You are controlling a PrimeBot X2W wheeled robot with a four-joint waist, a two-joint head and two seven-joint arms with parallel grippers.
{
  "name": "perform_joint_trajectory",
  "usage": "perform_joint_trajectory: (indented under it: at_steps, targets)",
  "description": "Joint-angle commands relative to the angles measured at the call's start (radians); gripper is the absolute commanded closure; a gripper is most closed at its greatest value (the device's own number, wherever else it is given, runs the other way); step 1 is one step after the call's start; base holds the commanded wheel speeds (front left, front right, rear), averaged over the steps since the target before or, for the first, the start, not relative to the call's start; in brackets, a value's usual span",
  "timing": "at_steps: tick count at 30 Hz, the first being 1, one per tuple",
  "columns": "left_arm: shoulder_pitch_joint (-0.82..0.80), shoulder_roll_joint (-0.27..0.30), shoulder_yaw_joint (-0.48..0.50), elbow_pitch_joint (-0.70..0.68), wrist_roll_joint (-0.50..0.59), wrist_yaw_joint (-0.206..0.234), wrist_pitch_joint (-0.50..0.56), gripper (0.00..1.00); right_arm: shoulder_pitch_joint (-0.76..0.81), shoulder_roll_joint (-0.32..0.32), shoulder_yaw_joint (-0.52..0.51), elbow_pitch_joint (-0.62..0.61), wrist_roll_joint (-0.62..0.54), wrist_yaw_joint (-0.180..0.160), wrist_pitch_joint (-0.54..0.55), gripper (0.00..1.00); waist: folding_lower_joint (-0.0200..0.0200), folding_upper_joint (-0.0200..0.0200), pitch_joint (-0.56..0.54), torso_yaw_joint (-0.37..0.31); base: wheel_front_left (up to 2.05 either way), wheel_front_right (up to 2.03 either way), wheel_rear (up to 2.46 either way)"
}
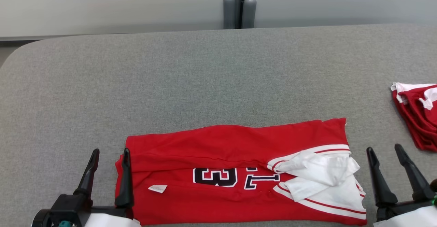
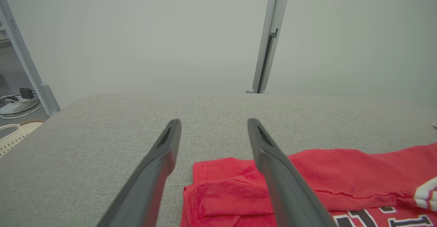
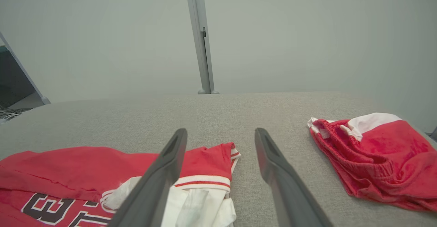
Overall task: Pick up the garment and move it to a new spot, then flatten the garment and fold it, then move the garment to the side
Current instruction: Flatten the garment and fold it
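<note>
Jaws of both arms stand fully open and grip nothing. We see the left jaws at the lower left of the head view. The left inner finger (image 1: 126, 177) lies across the left edge of the garment (image 1: 222, 145), and the left outer finger (image 1: 89, 172) lies over bare counter (image 1: 205, 76). Neither finger touches the cloth. The right jaws sit at the lower right, with the right fingers (image 1: 377, 175) over bare counter just beside the garment's right end.

The garment is a red jersey, folded into a long band. It lies flat along the near edge of the counter, between the two pairs of jaws. We note on it:

- black numerals (image 1: 235, 177) edged in white
- a small white label (image 1: 157, 188) near the left end
- a crumpled white sleeve with red-striped trim (image 1: 317, 174) on the right end

In the left wrist view the folded left corner of the jersey shows between the fingers.

Well apart, at the counter's right edge, lies a second red-and-white pile of cloth (image 1: 418, 117), bunched and not flat. The counter is covered in grey fabric with rounded far corners. Behind it we see a pale wall and a grey upright post (image 1: 239, 5).
</note>
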Motion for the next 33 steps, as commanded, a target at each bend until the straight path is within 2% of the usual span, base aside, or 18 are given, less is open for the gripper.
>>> perform_joint_trajectory:
  at_steps: [1,11,19,20,21,22,23,27,33]
  targets:
    - [-0.021,0.003,-0.003,-0.004,0.008,-0.001,0.000,0.00,-0.006,-0.005,0.000,0.018,-0.002,0.000,0.006,0.00,0.0000,0.0000,0.014,0.010,0.00,0.00,0.00]
    - [-0.120,-0.018,-0.033,0.028,0.020,-0.027,-0.012,0.00,-0.057,-0.018,0.050,0.196,0.005,0.000,0.002,0.00,0.0000,0.0000,0.135,0.061,0.00,0.00,0.00]
    - [-0.152,-0.032,-0.038,0.071,0.012,-0.042,-0.026,0.00,-0.071,-0.011,0.075,0.336,0.018,0.000,0.022,0.00,0.0000,0.0000,0.146,0.077,0.00,0.00,0.00]
    - [-0.154,-0.033,-0.037,0.073,0.011,-0.043,-0.028,0.00,-0.071,-0.012,0.082,0.346,0.020,0.000,0.030,0.24,0.0000,0.0000,0.145,0.077,0.00,0.00,0.00]
    - [-0.154,-0.034,-0.036,0.076,0.011,-0.044,-0.028,0.00,-0.070,-0.010,0.092,0.353,0.027,0.000,0.036,0.56,0.0000,0.0000,0.143,0.077,0.00,0.00,0.00]
    - [-0.152,-0.034,-0.034,0.078,0.009,-0.044,-0.030,0.00,-0.070,-0.008,0.100,0.360,0.030,0.000,0.043,0.69,0.0000,0.0000,0.141,0.075,0.00,0.00,0.00]
    - [-0.150,-0.034,-0.032,0.081,0.008,-0.044,-0.031,0.00,-0.072,-0.007,0.104,0.365,0.035,0.000,0.052,1.00,0.0000,0.0000,0.139,0.073,0.00,0.00,0.00]
    - [-0.152,-0.032,-0.029,0.087,0.010,-0.043,-0.035,0.00,-0.085,-0.013,0.100,0.361,0.056,-0.002,0.058,1.00,0.0000,0.0000,0.129,0.064,0.00,0.00,0.00]
    - [-0.135,-0.030,-0.024,0.089,0.007,-0.036,-0.037,0.00,-0.094,-0.038,0.022,0.327,0.065,-0.002,0.027,1.00,0.0000,0.0000,0.102,0.047,0.00,0.00,0.00]
